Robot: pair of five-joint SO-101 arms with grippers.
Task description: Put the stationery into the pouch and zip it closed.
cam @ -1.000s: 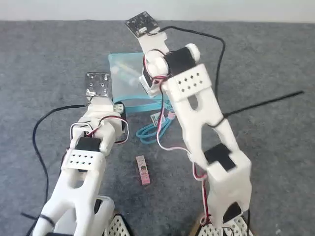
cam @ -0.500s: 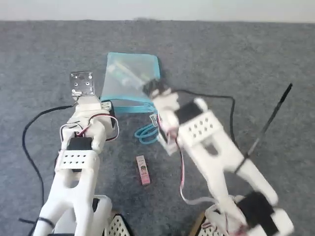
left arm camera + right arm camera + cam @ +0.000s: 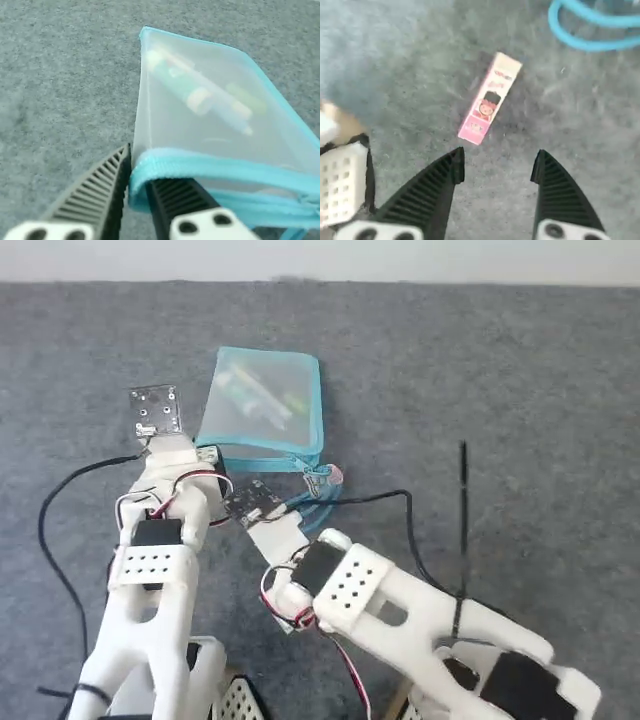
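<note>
**A:** What's the left side doing?

**B:** My left claw [image 3: 137,170] is pinched tight on the pouch [image 3: 200,130], at a corner of its blue zip edge. That wrist camera lets me see pens [image 3: 195,92] inside, beyond the fingertips.

**A:** And the right?

**B:** My right claw [image 3: 499,155] is spread wide with nothing in it. The pink eraser [image 3: 490,105] lies on the grey mat [image 3: 600,125] just ahead of the tips, and a blue cord [image 3: 590,30] loops farther on.
</note>
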